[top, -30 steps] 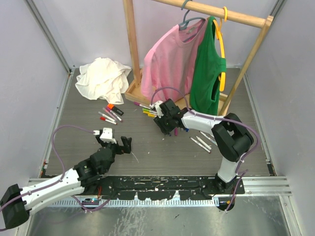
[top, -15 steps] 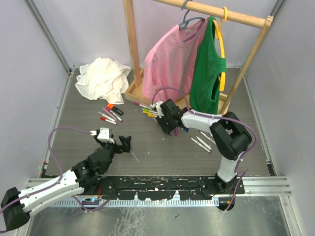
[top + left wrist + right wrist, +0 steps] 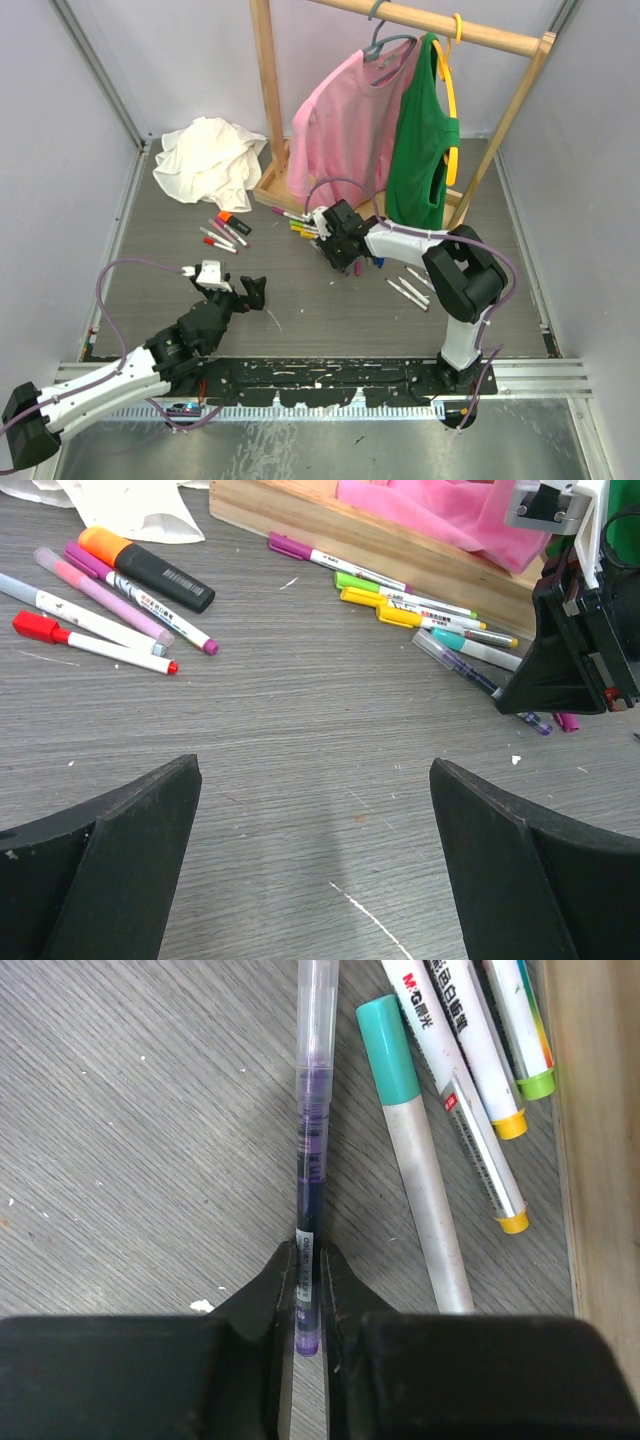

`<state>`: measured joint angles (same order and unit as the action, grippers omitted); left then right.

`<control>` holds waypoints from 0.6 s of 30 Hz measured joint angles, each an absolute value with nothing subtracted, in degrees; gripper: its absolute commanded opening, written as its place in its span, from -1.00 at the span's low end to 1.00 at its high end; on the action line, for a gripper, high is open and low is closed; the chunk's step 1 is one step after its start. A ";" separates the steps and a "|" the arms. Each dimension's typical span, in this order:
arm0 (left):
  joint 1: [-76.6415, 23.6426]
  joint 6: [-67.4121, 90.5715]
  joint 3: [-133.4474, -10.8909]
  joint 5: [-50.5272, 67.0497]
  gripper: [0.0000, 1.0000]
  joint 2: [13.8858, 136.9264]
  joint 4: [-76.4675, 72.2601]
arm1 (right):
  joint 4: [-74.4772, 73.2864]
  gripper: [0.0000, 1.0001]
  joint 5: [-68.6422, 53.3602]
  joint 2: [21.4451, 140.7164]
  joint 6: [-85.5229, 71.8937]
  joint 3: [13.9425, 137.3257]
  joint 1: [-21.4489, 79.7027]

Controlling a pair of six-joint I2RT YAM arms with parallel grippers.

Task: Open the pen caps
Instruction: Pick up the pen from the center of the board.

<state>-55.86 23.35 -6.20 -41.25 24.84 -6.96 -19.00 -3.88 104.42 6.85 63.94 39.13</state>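
Right gripper [image 3: 309, 1260]: jaws drawn narrow and clamped on the purple pen [image 3: 311, 1140]. One finger presses each side of the barrel, close to the pen's near end.
Purple pen: it lies flat on the table [image 3: 300, 730] and runs straight out ahead of the right fingers [image 3: 275, 1285].
Clear cap [image 3: 318, 1010]: on the far end of the purple pen, well ahead of the fingertips and not yet pulled off.
Teal-capped pen [image 3: 425, 1210]: flat, just to the right of the clamped pen and apart from the fingers, with its cap at the far end.
White pens with yellow and green ends [image 3: 470, 1070]: further to the right of the right fingers, slanting toward the wooden rack base [image 3: 600, 1160].
Left gripper [image 3: 312, 770]: jaws spread wide and holding nothing, with only bare table between the left fingers [image 3: 120, 860].
Ahead and left of the left fingers: a loose cluster of capped pens well beyond the tips. It includes a black marker [image 3: 165, 575] with an orange cap [image 3: 105, 545], a pink pen [image 3: 100, 595] and a red-capped pen [image 3: 95, 645].
Ahead and right of the left fingers: the right gripper stands on the row of pens beside the rack base.
Beyond both grippers: a pink shirt [image 3: 340, 120] and a green shirt [image 3: 425, 140] hang from the rack. A white cloth [image 3: 210, 160] lies crumpled far to the left.
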 measured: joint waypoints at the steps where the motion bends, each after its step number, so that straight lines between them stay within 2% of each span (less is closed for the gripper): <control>1: -55.86 23.35 -6.20 -41.25 0.96 24.82 -6.96 | -19.38 -0.88 -3.88 104.51 7.20 64.16 39.13; 5: -55.86 24.91 -6.20 -40.51 0.96 23.92 -6.35 | -20.73 -0.99 -4.38 104.51 8.23 64.51 39.13; 10: -55.86 28.01 -5.37 -35.14 0.96 19.99 -9.17 | -23.05 -0.99 -7.88 103.13 10.15 64.51 38.70; 18: -55.86 30.35 -4.56 -21.17 0.96 13.72 -18.55 | -27.27 -0.99 -24.10 90.08 15.18 63.96 34.76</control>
<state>-55.86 30.35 -4.56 -21.17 13.72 -18.55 -27.27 -24.10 90.08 15.18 63.96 34.76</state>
